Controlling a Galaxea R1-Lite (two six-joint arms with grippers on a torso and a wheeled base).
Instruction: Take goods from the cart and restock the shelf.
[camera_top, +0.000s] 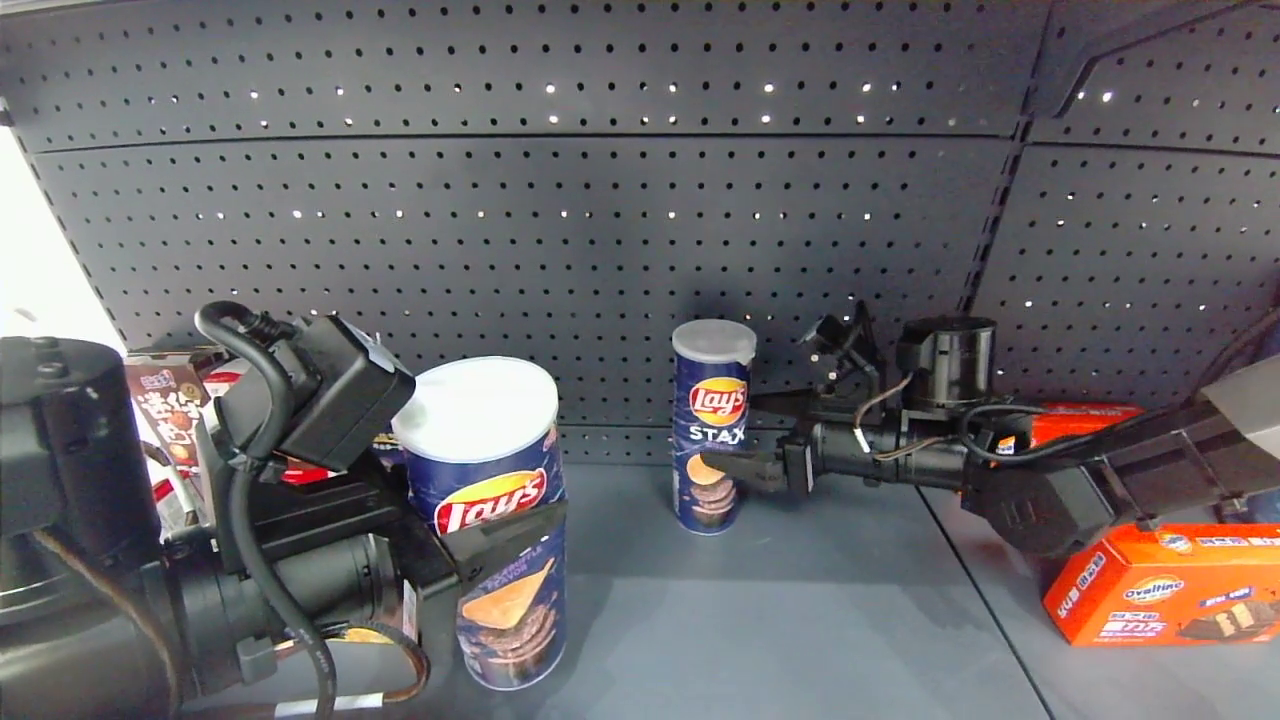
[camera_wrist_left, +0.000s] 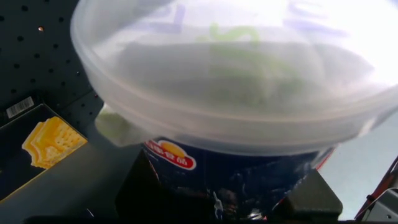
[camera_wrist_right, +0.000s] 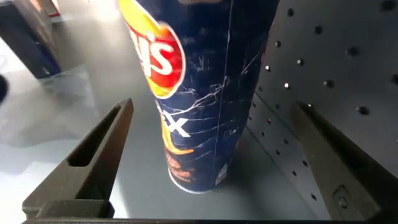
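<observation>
Between jaws of the spread right gripper (camera_wrist_right: 211, 118), far can (camera_top: 712, 430) upright; near can (camera_top: 480, 430) clamped in left gripper (camera_wrist_left: 227, 199).

The grey shelf (camera_top: 800, 620) runs left to right in two boards that meet at a seam right of centre, with a pegboard back panel (camera_top: 600, 230) behind it. A dark-blue chip can (camera_top: 711, 430) stands upright at the far centre, just before the panel. A larger-looking chip can (camera_top: 495, 500) is upright at the near left. An orange box (camera_top: 1160, 590) lies flat on the near right board, and a red-orange box (camera_top: 1085, 415) lies farther back. Brown and red packets (camera_top: 170, 410) crowd the far left.
</observation>
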